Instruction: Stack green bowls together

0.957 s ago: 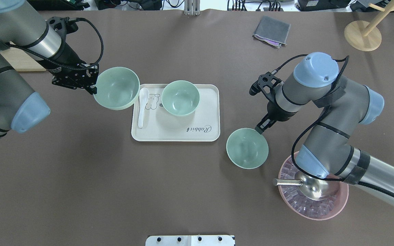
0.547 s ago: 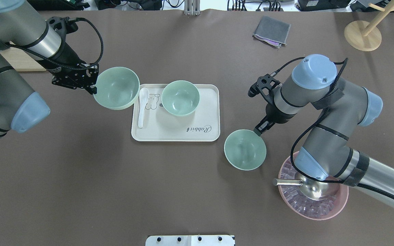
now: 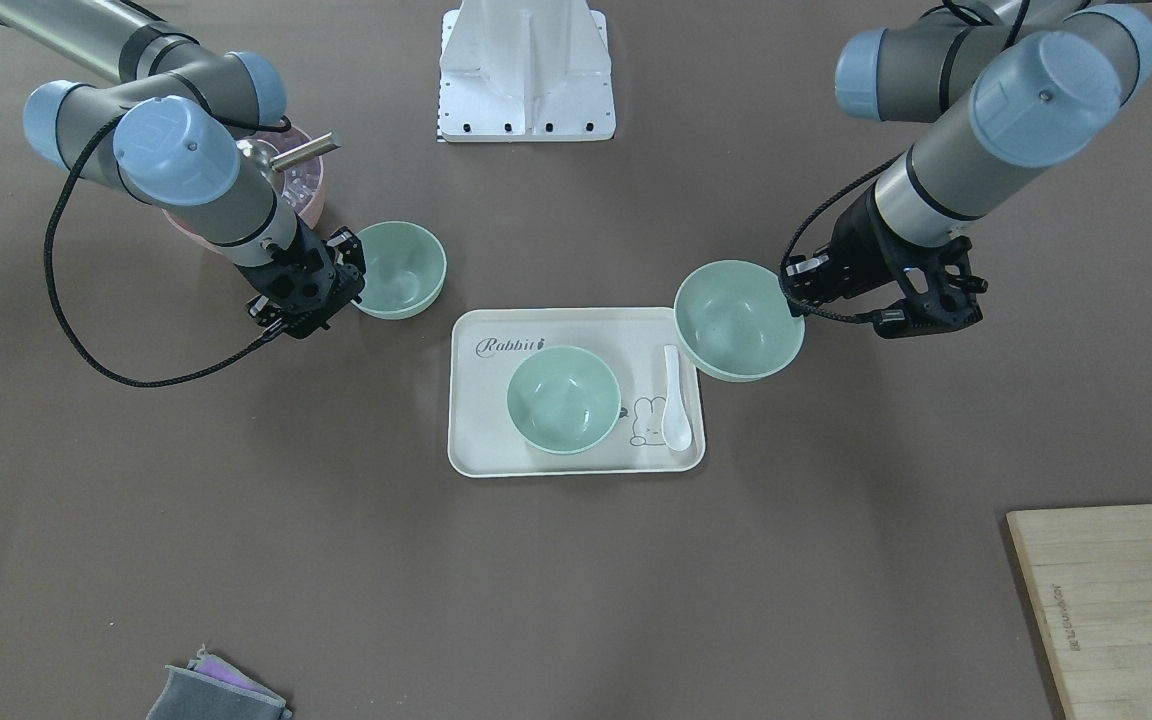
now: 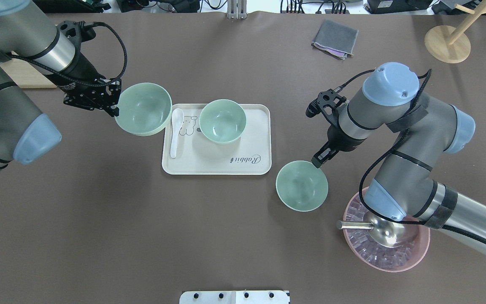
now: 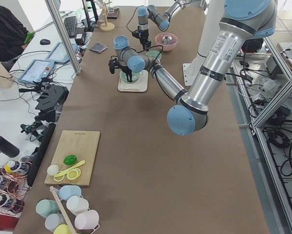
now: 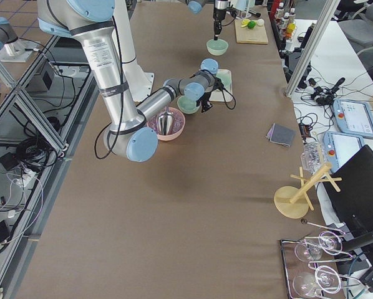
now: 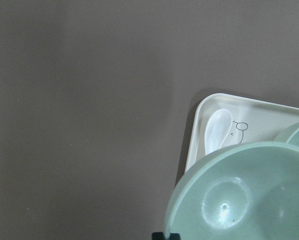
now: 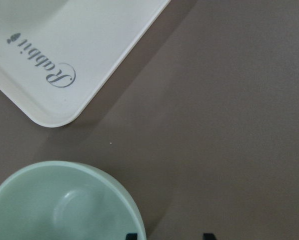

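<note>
Three pale green bowls show. One (image 4: 222,121) stands on the cream tray (image 4: 226,162). My left gripper (image 4: 115,110) is shut on the rim of a second bowl (image 4: 144,109), held above the table over the tray's left edge; the left wrist view shows this bowl (image 7: 249,195) close up. The third bowl (image 4: 302,185) sits off the tray's near right corner. My right gripper (image 4: 317,162) is at its rim. In the right wrist view the fingertips (image 8: 132,235) stand apart, straddling the rim of that bowl (image 8: 64,205).
A white spoon (image 4: 174,135) lies on the tray's left side, under the held bowl's edge. A pink bowl (image 4: 420,253) with a metal scoop (image 4: 378,230) sits under my right arm. A grey cloth (image 4: 335,39) and a wooden stand (image 4: 447,44) are at the far right.
The right gripper shifted slightly left, and the bowl at it slid a little left and toward the robot. The left arm and its bowl have not moved.
</note>
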